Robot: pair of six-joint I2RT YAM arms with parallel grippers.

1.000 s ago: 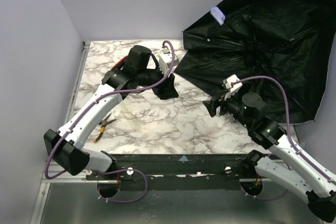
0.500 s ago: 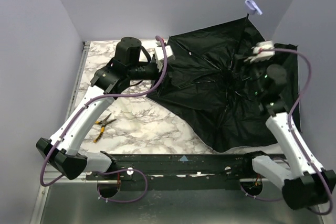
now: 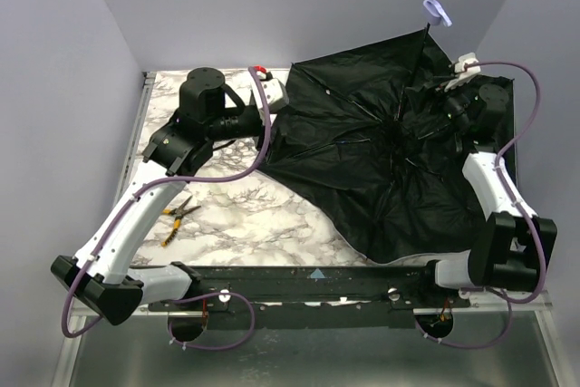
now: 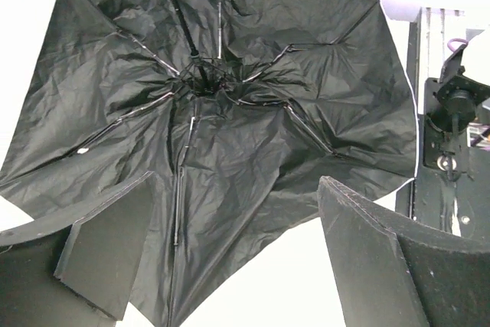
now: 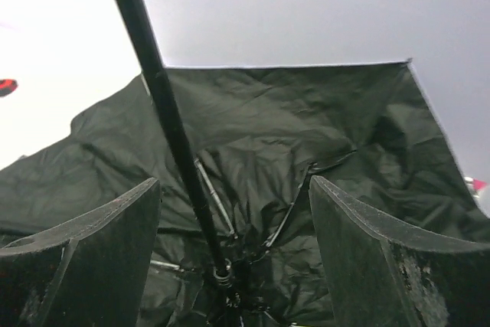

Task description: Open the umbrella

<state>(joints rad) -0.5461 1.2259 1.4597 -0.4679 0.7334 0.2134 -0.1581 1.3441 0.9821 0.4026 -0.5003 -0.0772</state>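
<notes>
1. Black lining faces up: the umbrella (image 3: 381, 160) lies spread over the right half of the worktop (image 3: 254, 215). Its ribs are fanned out, and the shaft (image 5: 164, 105) rises toward the back wall with the handle (image 3: 439, 12) at its tip.
2. A second ago the canopy stood tipped high against the right wall. It has since dropped and swung left across the marble, and over the last half second it has barely shifted.
3. The left pincer (image 4: 237, 227) has drawn back from the canopy's left edge. Its jaws are spread wide with nothing between them, and the whole canopy shows beyond.
4. The right arm has swung from mid-worktop to the far right. The right pincer (image 5: 233, 220) is spread too; the shaft runs through the gap, but neither pad seems to touch it.
5. With both pincers free and the canopy still slack on bent ribs, the opening is not yet done. Some panels stay crumpled, and I cannot tell whether the runner has latched.
6. What seems left is for the right pincer to close on the shaft by the hub and push the canopy fully open.
7. The pliers (image 3: 175, 217) lie at the left, well apart from the umbrella.
</notes>
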